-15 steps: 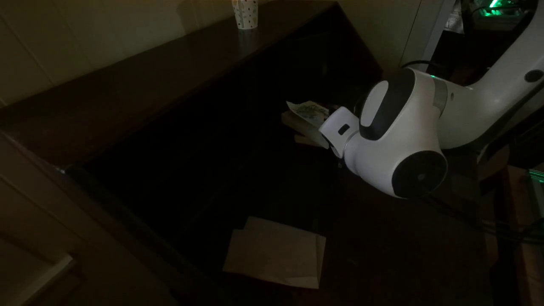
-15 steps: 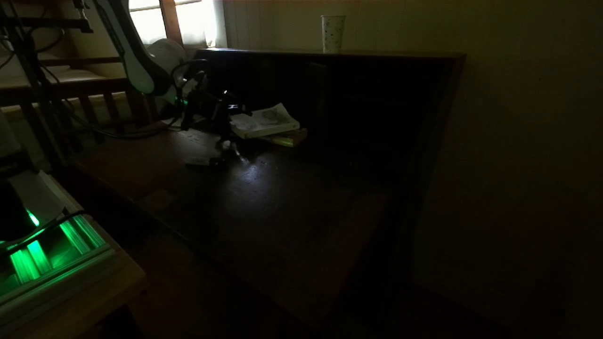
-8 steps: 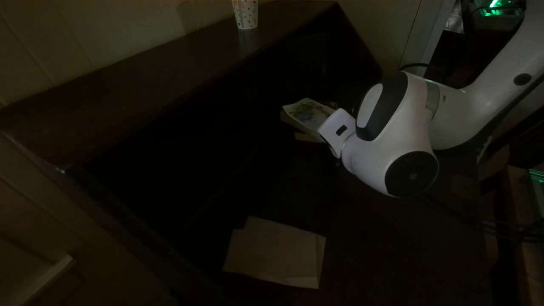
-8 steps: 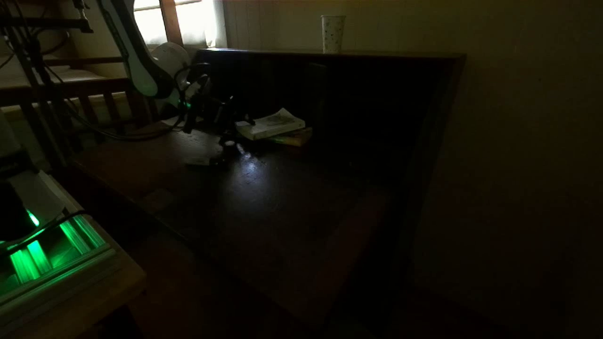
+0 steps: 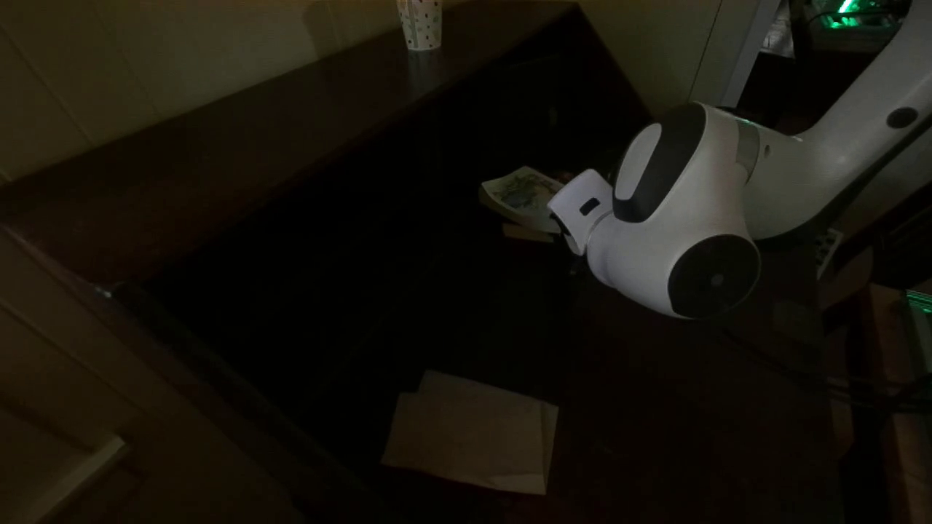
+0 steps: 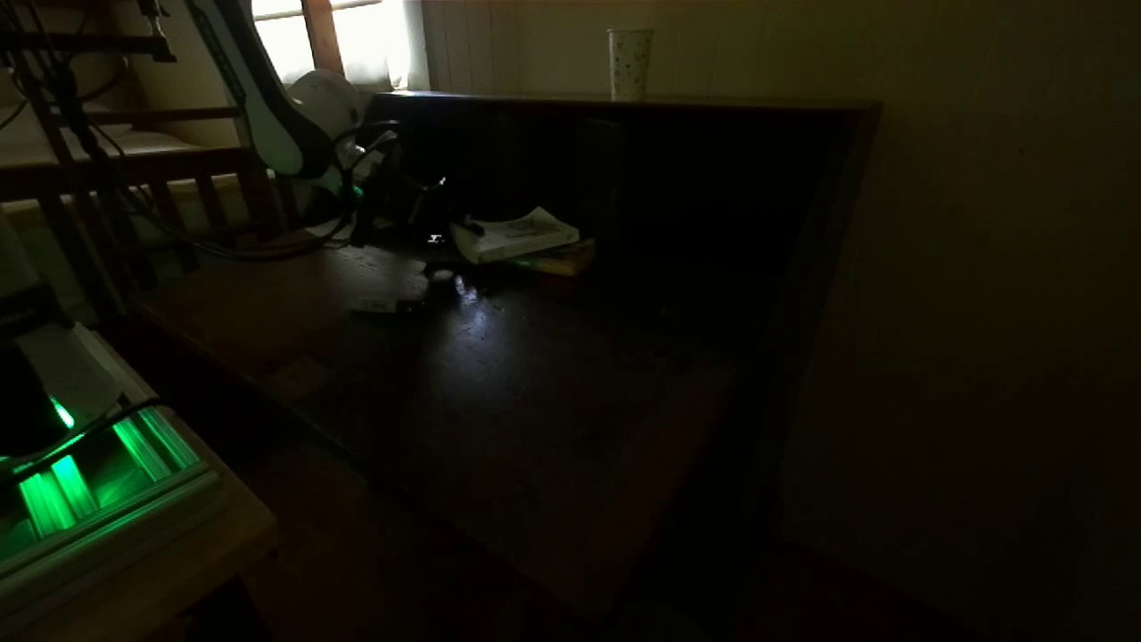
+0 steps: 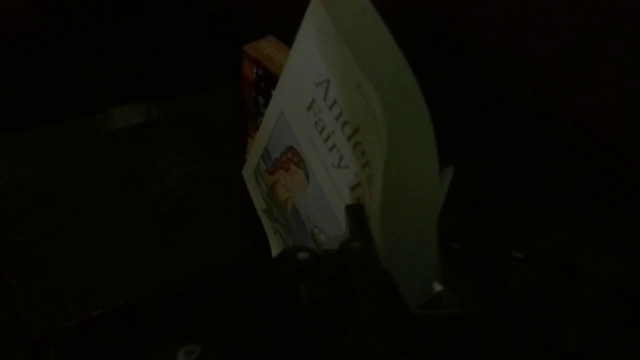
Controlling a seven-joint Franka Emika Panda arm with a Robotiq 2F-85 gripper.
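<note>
The pale paperback [image 7: 337,140] (illustrated) tops another book [image 7: 270,55].

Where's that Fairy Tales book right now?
The Fairy Tales book lies on an orange-edged book on the dark desk, just left of centre in an exterior view; in the wrist view, one of the fingers overlaps its cover.

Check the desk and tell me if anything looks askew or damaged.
On the dark wooden desk, the thick white paperback book looks odd: its cover curls instead of lying flat, and it sits offset on the orange-edged book beneath. It is too dark to tell whether anything is torn.
</note>
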